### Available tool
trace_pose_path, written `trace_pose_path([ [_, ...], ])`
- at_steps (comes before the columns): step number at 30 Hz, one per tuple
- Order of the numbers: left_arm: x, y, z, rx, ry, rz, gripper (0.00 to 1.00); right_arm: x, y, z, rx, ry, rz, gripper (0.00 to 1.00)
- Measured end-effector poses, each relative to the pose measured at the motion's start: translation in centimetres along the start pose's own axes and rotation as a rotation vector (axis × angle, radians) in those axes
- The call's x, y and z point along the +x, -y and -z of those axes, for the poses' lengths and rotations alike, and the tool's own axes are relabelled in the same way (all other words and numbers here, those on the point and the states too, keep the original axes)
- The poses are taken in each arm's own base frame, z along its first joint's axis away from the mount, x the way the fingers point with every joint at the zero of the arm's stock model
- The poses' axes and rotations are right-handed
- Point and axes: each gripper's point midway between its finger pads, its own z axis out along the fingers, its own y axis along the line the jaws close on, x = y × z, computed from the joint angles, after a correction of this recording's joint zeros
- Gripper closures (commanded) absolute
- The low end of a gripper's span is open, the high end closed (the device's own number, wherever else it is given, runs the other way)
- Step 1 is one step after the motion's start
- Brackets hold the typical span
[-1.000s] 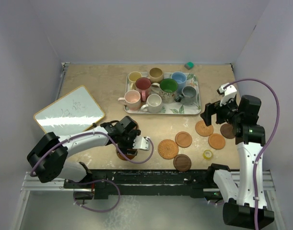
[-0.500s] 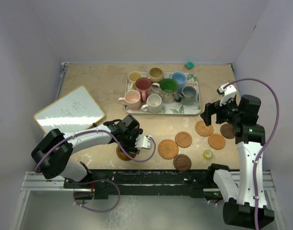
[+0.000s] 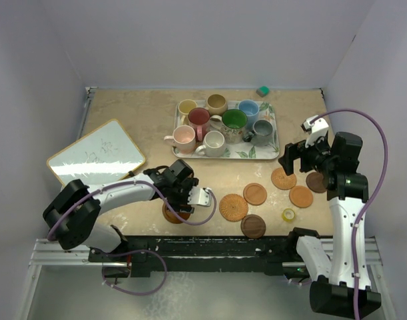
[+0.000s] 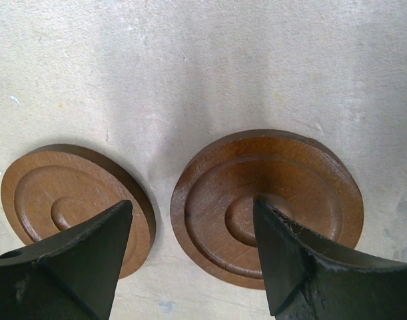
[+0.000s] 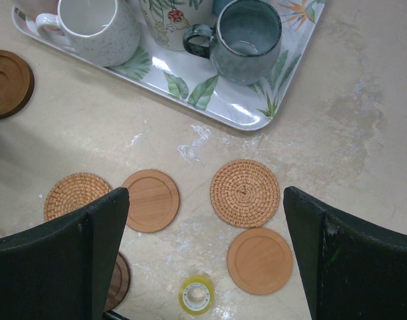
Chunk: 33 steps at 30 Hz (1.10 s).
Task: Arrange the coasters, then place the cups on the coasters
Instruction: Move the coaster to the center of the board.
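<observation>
Though wide, left tool (image 4: pixel 191 202) over coasters (image 4: pixel 283 175)

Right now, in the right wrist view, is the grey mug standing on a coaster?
No, the grey mug stands inside the leaf-print tray.

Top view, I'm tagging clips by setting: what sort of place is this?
Probably a robot test cell, not a home kitchen: plain pale walls box in a table, the left arm and right arm are mounted on a rail at its near edge, and mugs sit on a tray.
</observation>
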Motion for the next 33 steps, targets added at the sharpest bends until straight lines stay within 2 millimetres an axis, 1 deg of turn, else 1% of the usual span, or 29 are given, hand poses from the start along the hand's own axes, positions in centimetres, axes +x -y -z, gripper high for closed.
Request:
trace_pose_path([
  [3,0.0,0.0,0.7,-0.007,0.0,0.0,0.29,0.0,0.0,0.0,-0.001,0.0,0.0,0.0],
  [7,-1.3,-0.7,3.0,-0.065,0.048,-0.007,0.27,0.1,0.0,0.0,-0.003,-0.002,0.005,0.0],
  [8,-1.9,-1.2,4.0,-0.1,0.075,-0.012,0.26,0.1,0.0,0.0,-0.003,-0.004,0.007,0.0],
  [9,-2.0,-1.3,4.2,-0.105,0.08,-0.013,0.26,0.1,0.0,0.0,-0.003,-0.005,0.009,0.0],
  [14,-2.6,-2.3,6.3,-0.191,0.111,-0.001,0.24,0.0,0.1,-0.1,-0.008,-0.018,0.009,0.0],
  [17,-2.6,-2.7,6.8,-0.22,0.112,0.019,0.23,0.0,0.2,-0.2,-0.009,-0.023,0.006,0.0],
  [24,-2.5,-3.0,7.2,-0.244,0.11,0.053,0.2,-0.9,0.3,0.1,-0.006,-0.012,0.011,0.0],
  [33,-3.5,-5.1,8.8,-0.36,0.152,0.052,0.09,-2.6,0.4,0.9,0.006,0.021,0.023,0.0],
])
